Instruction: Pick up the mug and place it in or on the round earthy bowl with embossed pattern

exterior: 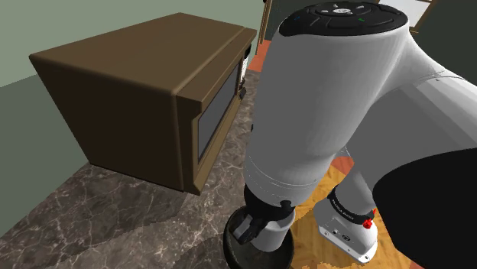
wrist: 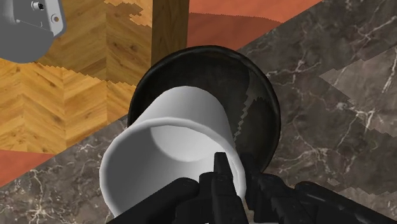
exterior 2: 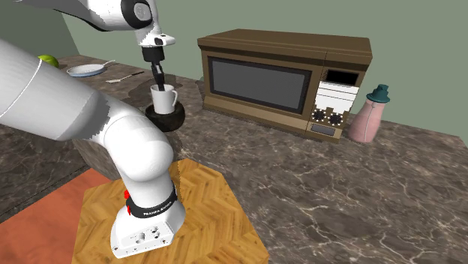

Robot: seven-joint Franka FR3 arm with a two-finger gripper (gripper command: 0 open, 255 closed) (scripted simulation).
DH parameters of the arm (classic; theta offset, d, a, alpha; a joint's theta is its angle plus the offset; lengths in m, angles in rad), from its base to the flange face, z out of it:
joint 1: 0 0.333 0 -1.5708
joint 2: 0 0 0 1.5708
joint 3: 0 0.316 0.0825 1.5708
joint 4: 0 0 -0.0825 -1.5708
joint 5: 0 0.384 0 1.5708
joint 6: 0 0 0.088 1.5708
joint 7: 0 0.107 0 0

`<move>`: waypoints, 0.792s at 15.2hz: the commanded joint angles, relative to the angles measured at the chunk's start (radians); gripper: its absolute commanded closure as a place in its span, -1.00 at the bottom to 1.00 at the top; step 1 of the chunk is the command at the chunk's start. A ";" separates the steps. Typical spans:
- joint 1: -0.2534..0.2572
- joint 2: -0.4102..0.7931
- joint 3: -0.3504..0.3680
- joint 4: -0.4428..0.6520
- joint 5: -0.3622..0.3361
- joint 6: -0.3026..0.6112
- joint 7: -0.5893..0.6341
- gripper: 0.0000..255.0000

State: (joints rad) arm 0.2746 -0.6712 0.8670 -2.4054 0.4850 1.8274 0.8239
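1. The end effector (wrist: 235,173) is narrow. Its two black fingers (wrist: 221,167) pinch the wall of the mug (wrist: 168,149) at the rim, one inside the cup and one outside.
2. The mug hangs straight below the end effector, upright, with its long axis in line with the fingers and its mouth open toward them. In the upper left of the second exterior view the end effector (exterior 2: 157,75) stands directly above the mug (exterior 2: 162,98).
3. The mug is plain white and smooth, narrowing a little toward its base. Its handle points to the second exterior view's right.
4. Just beneath it is the bowl (wrist: 257,95), round and nearly black. The mug's base falls inside the circle of the bowl's rim. In the second exterior view the base meets the top of the bowl (exterior 2: 166,120), but I cannot tell whether the two touch.
5. By my reading, the coming move needs no sideways shift, only a short drop along that upright axis and then a release.
6. The bowl rests on a dark marbled bench (exterior 2: 337,195). Farther back, toward the upper right of that frame, stand a brown microwave (exterior 2: 281,79) and a pink jug (exterior 2: 369,116).
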 commanded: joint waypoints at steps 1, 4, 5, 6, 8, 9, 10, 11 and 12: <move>0.000 0.001 0.002 -0.004 0.001 0.005 -0.001 1.00; 0.000 0.001 0.002 -0.004 0.001 0.005 -0.001 1.00; 0.000 0.001 0.002 -0.004 0.001 0.005 -0.001 1.00; 0.000 0.001 0.002 -0.004 0.001 0.005 -0.001 1.00; 0.000 0.001 0.002 -0.004 0.001 0.005 -0.001 -1.00; 0.000 0.001 0.002 -0.004 0.001 0.005 -0.001 -1.00; 0.000 0.001 0.002 -0.004 0.001 0.005 -0.001 -1.00; 0.000 0.001 0.002 -0.004 0.001 0.005 -0.001 -1.00; 0.000 0.001 0.002 -0.004 0.001 0.005 -0.001 -1.00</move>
State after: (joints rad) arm 0.2742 -0.6702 0.8687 -2.4091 0.4861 1.8326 0.8229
